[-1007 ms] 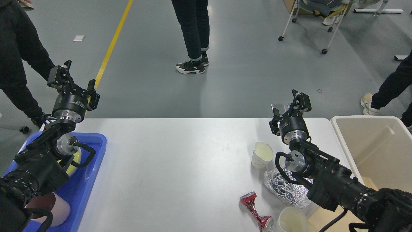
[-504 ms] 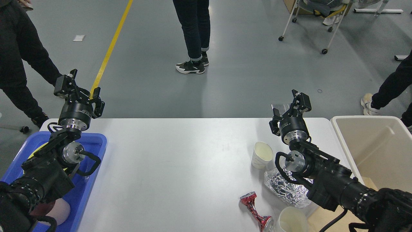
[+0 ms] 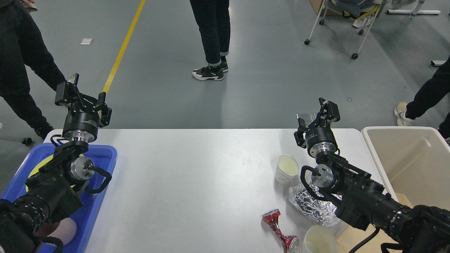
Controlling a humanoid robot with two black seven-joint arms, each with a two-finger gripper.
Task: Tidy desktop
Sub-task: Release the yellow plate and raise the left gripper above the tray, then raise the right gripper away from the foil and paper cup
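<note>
White surface (image 3: 197, 182) spread across lower view, between beige bin (image 3: 411, 165) at right and blue tray (image 3: 102, 182) at left. Left pincer (image 3: 83, 96) raised above tray, spread wide, nothing held. Right pincer (image 3: 316, 116) parted, nothing held, beyond paper cup (image 3: 286, 168), foil wrapper (image 3: 309, 205), crushed red can (image 3: 279, 230).

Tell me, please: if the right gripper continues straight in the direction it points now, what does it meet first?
The right gripper points up and away, past the far edge of the desktop. Nothing on the table lies ahead; the way looks free above the grey floor, though depth is unclear.
</note>
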